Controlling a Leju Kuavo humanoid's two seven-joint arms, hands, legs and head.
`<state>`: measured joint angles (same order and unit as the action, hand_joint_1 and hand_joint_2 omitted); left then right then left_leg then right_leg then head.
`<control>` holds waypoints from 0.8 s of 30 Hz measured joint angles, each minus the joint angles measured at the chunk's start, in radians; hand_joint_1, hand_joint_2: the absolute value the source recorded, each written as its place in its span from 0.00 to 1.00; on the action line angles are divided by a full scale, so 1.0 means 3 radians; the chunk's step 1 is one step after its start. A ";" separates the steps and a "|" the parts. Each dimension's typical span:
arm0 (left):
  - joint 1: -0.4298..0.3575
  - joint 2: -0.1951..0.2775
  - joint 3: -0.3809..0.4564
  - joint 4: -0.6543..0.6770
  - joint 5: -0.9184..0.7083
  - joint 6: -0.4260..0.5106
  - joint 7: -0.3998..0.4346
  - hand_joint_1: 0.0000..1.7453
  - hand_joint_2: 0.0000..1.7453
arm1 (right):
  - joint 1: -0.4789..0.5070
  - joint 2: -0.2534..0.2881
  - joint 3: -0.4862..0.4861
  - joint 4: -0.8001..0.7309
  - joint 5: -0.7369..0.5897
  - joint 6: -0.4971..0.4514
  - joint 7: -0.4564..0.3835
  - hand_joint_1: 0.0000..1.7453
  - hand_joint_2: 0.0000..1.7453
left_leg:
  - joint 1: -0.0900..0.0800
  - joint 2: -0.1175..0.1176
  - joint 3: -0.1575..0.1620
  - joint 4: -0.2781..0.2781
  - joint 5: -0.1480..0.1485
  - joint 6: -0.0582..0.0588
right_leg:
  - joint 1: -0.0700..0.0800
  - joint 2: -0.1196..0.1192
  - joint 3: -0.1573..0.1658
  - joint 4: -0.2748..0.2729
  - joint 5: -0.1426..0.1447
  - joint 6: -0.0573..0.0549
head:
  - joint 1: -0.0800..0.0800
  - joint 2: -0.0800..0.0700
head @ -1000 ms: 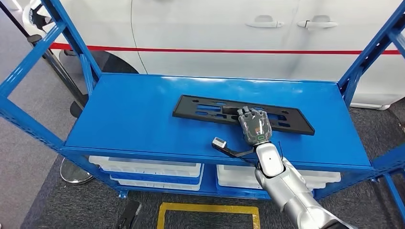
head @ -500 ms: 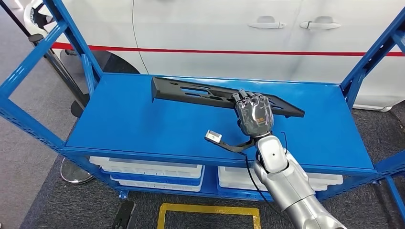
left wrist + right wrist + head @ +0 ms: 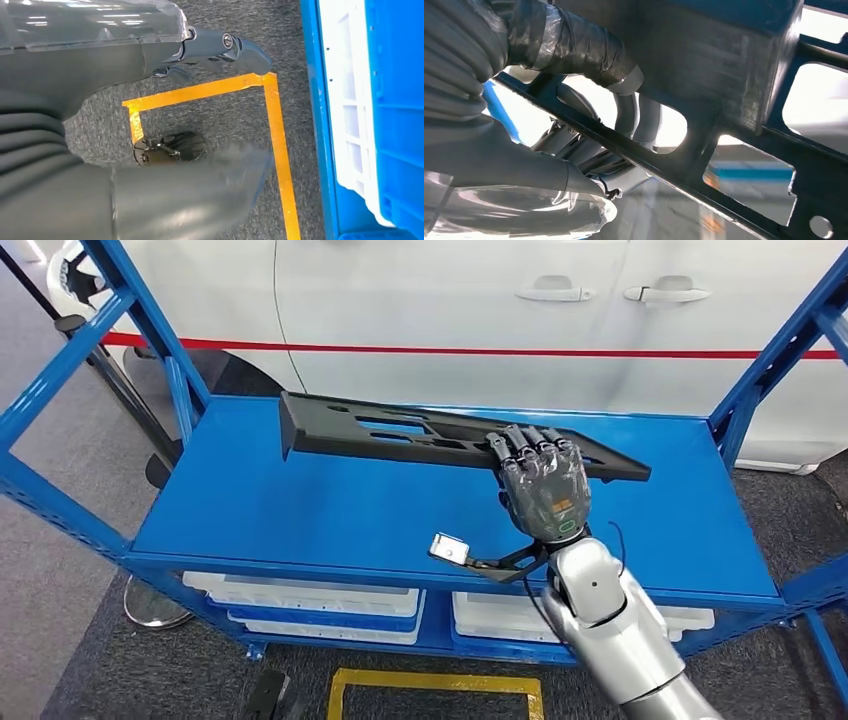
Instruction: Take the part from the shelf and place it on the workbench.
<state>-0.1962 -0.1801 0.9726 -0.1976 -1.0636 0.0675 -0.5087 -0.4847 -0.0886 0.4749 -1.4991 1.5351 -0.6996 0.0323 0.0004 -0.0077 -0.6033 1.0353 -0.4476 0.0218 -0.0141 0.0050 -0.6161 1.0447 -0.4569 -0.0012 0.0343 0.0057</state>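
Head view shows the right hand (image 3: pixel 541 488) gripping the part (image 3: pixel 400 432), a long black slotted panel, with its fingers wrapped over the near edge. The grip sits toward the panel's right end, so most of the length reaches out to the left of the hand. The long axis runs left to right, along the length of the shelf (image 3: pixel 300 510). The part is clear of the blue shelf surface, its left end higher than its right. Right wrist view confirms the hold: fingers (image 3: pixel 574 45) pass through an opening in the panel. Left wrist view shows the left hand (image 3: pixel 220 47) hanging over the floor, holding nothing, fingers apart. Expect the overhanging left end to sag or swing during the carry. The workbench cannot be located from these views.
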 joint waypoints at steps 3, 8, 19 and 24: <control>0.0033 -0.0001 -0.0003 0.0000 0.0017 0.0006 -0.0007 0.00 1.00 | 0.0180 0.0072 -0.0410 -0.0310 0.0000 0.0000 -0.1136 1.00 1.00 | 0.0024 0.0001 0.0026 -0.0065 0.0027 0.0034 | 0.0002 -0.0006 -0.0002 0.0032 -0.0040 0.0052 | 0.0002 0.0000; 0.0052 -0.0010 -0.0006 0.0000 0.0056 0.0005 -0.0007 0.00 1.00 | 0.0437 0.0383 -0.1185 -0.0577 -0.0001 0.0001 -0.2048 1.00 1.00 | 0.0028 0.0003 0.0041 -0.0092 0.0040 0.0084 | -0.0001 -0.0008 -0.0367 0.0825 -0.0423 0.0081 | 0.0003 0.0000; 0.0064 -0.0057 -0.0031 0.0000 0.0091 -0.0021 -0.0010 0.00 1.00 | 0.0519 0.0518 -0.1569 -0.0663 0.0000 0.0003 -0.1906 1.00 1.00 | 0.0014 0.0007 -0.0035 0.0117 -0.0107 -0.0048 | 0.0003 -0.0012 0.0023 -0.0018 0.0005 -0.0037 | 0.0000 0.0000; 0.0063 -0.0058 -0.0031 0.0000 0.0117 -0.0044 -0.0010 0.00 1.00 | 0.0517 0.0515 -0.1570 -0.0648 0.0000 0.0003 -0.1824 1.00 1.00 | 0.0033 0.0009 -0.0389 0.0903 -0.0425 -0.0100 | 0.0002 -0.0020 0.0021 -0.0019 0.0007 -0.0062 | -0.0001 0.0000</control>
<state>-0.1774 -0.1976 0.9632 -0.1976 -1.0285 0.0544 -0.5116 -0.3296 0.0659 0.0038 -1.6935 1.5351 -0.6989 -0.5149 0.0104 -0.0052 -0.7199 1.3062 -0.5752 -0.0083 -0.0135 -0.0011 -0.6098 1.0389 -0.4547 -0.0198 0.0341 0.0057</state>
